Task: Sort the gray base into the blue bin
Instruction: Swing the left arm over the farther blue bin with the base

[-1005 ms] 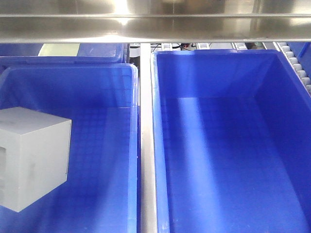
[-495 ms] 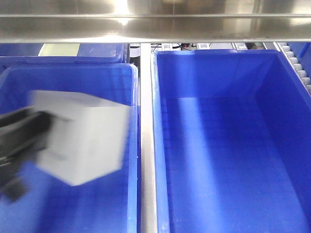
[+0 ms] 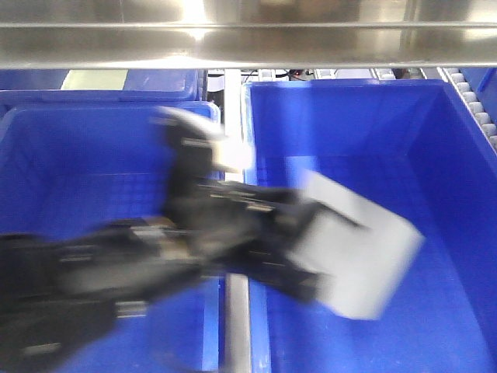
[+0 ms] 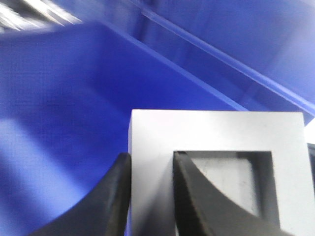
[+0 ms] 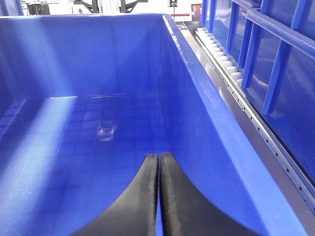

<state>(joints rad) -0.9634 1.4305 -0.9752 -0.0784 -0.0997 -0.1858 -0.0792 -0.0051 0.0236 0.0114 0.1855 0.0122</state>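
Left gripper: we saw the left gripper (image 4: pixel 151 196) closed on the gray base (image 4: pixel 216 132); in the left wrist view one black finger (image 4: pixel 110 201) pressed the outer side of the block and the other sat inside the square recess, so the block's wall was pinched between them
Left arm: in the front view we found the arm (image 3: pixel 155 256) as a dark, blurred shape reaching from the lower left across the metal divider (image 3: pixel 235 326) between the two crates
Gray base: we saw it held off the floor, tilted, above the inside of the blue bin (image 3: pixel 458 155) on the right of the front view; its outline was smeared (image 3: pixel 361 249), and we could not tell whether it touched the bin's wall
Recess: in the left wrist view we noted the shallow square recess (image 4: pixel 231 177) facing the camera, with plain pale faces around it
Right gripper: we saw the right gripper (image 5: pixel 159 196) with its two black fingers pressed flat together and nothing between them
Right gripper's place: in its own view we found it hanging over a blue crate's (image 5: pixel 197 113) grid-textured floor
Left crate: we saw a second blue crate (image 3: pixel 78 155) on the left of the front view, just beside the bin
Overhead: we noted a shiny metal rail (image 3: pixel 248 43) running across the top of the front view
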